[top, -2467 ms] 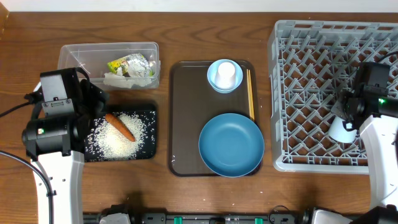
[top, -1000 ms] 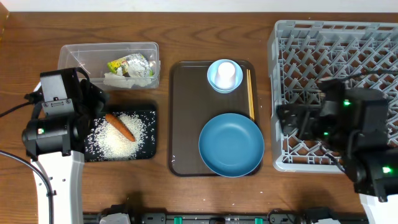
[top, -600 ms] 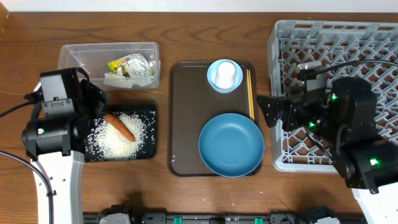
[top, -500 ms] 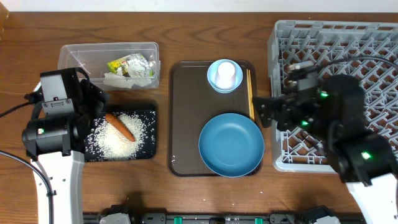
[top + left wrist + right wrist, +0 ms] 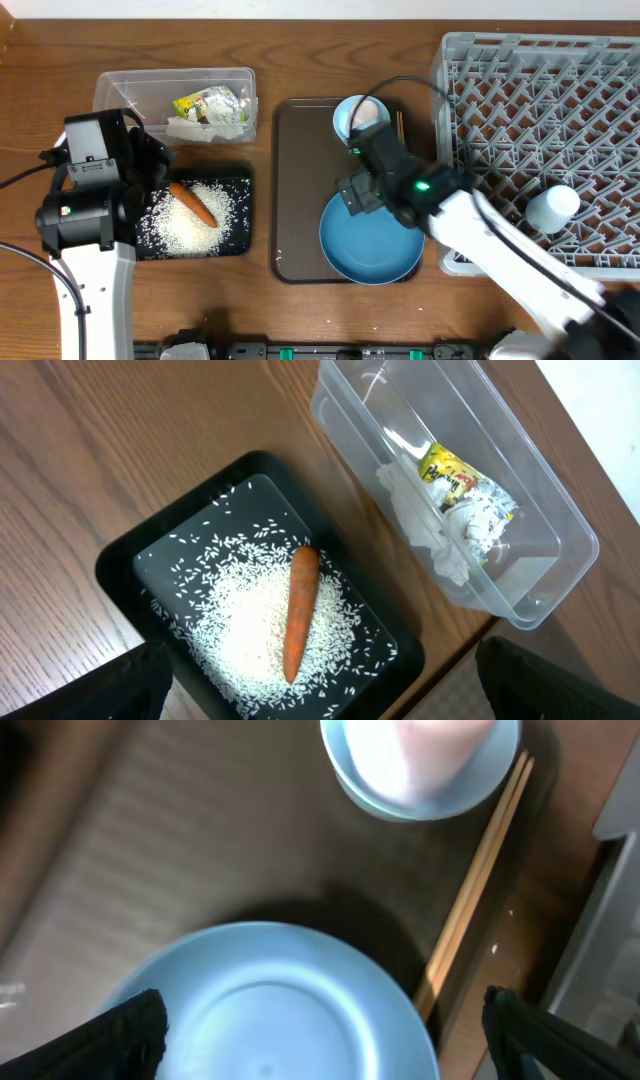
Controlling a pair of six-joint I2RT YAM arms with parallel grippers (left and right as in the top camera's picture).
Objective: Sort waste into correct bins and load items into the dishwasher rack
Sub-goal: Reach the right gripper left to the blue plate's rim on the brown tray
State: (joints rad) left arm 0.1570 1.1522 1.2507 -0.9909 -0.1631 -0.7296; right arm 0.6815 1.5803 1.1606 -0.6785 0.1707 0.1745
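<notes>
Loading is in hand. The rack (image 5: pixel 540 110) stands right of the tray (image 5: pixel 300 180). On the tray lies the big bowl (image 5: pixel 375 255); the right gripper (image 5: pixel 325 1020) hovers over it, jaws spread, empty. Next, likely: pinch its rim. The left gripper (image 5: pixel 322 670) gapes left of the tray.

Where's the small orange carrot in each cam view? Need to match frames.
Overhead: the small orange carrot lies left of centre, diagonally on the white rice in the shallow black rectangular tray.
Left wrist: the carrot sits centre-low, nearly vertical in the picture, on the rice.
Right wrist: not in it.
Shared landmark: the black tray, with the clear plastic rectangular tub beside it in both views.
</notes>
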